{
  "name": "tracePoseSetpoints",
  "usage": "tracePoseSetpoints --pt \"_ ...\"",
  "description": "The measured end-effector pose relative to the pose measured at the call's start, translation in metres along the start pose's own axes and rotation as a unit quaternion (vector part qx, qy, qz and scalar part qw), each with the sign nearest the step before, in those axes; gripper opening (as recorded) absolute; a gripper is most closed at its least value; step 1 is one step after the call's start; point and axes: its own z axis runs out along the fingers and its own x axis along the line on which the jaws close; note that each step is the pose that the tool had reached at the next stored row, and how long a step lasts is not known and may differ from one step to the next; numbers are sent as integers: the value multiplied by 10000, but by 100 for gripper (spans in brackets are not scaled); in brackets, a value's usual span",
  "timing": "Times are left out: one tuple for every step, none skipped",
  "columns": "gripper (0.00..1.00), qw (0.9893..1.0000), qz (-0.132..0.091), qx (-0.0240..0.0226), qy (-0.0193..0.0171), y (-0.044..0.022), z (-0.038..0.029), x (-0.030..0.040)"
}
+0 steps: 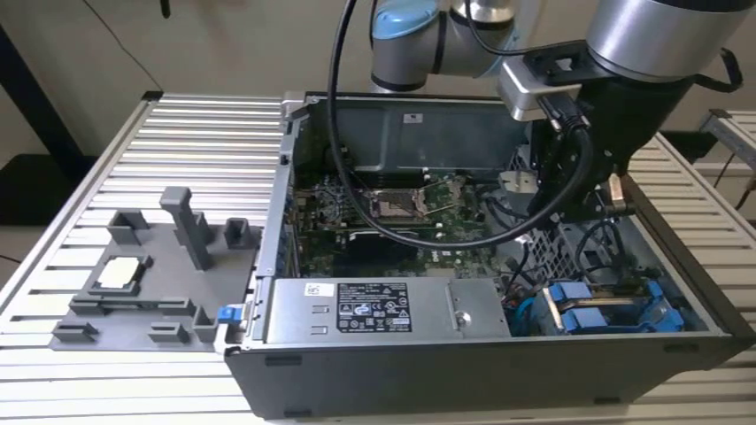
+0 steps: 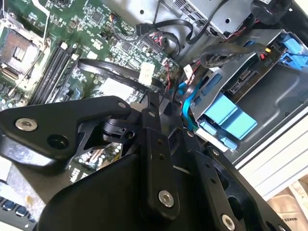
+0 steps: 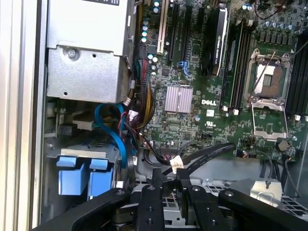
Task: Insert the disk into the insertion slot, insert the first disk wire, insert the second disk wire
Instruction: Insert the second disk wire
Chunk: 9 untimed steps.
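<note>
The disk in its blue carrier lies in the insertion slot at the case's front corner, on the exterior view's right. Its blue end tabs show in both wrist views. My gripper reaches down into the open case just behind the disk. Its black fingers stand close together on the end of a flat black wire with a white tag. A blue wire loops beside the disk.
A grey box with a black-and-white sticker fills the case's front. The green motherboard lies behind it. A perforated metal cage sits under the gripper. A grey fixture stands on the slatted table at the exterior view's left.
</note>
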Motion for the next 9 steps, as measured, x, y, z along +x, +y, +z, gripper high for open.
tracePoseSetpoints --pt "27 10000 0 0 0 0 0 0" --pt "27 10000 0 0 0 0 0 0" --pt "27 10000 0 0 0 0 0 0" --pt "27 10000 0 0 0 0 0 0" --pt "27 10000 0 0 0 0 0 0" --pt "27 10000 0 0 0 0 1 0" --pt "27 10000 0 0 0 0 1 0" --pt "27 10000 0 0 0 0 1 0" --pt "25 10000 0 0 0 0 1 0"
